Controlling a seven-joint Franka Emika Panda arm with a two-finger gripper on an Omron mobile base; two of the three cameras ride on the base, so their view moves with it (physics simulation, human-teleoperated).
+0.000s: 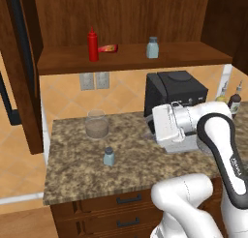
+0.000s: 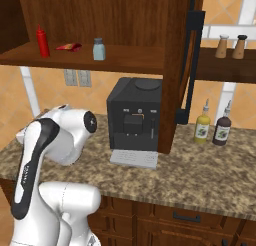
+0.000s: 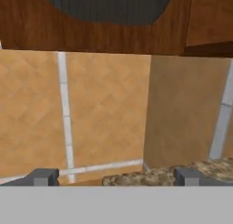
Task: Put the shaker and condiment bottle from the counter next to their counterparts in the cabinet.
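Nearest, the shaker (image 1: 109,156) stands upright on the counter (image 1: 72,174), close to the front edge and left of the arm. Just behind it, a little to the left, sits a glass jar (image 1: 97,124) with a brown fill in its bottom. The gripper (image 3: 114,177) shows in the hand view with its two fingertips (image 3: 43,177) set far apart at the picture's bottom, nothing between them; past them lie a strip of granite and the tan tiled wall. Farther right on the counter stands a black coffee machine (image 2: 135,119), with a yellow bottle (image 2: 202,126) and a dark bottle (image 2: 221,129) beyond it to the right. Up on the cabinet (image 1: 131,63) shelf, the tall red squeeze bottle (image 1: 93,45) stands at left, the condiment bottle (image 1: 108,49) lies on its side just beside it, and the twin shaker (image 1: 152,48) stands well to the right.
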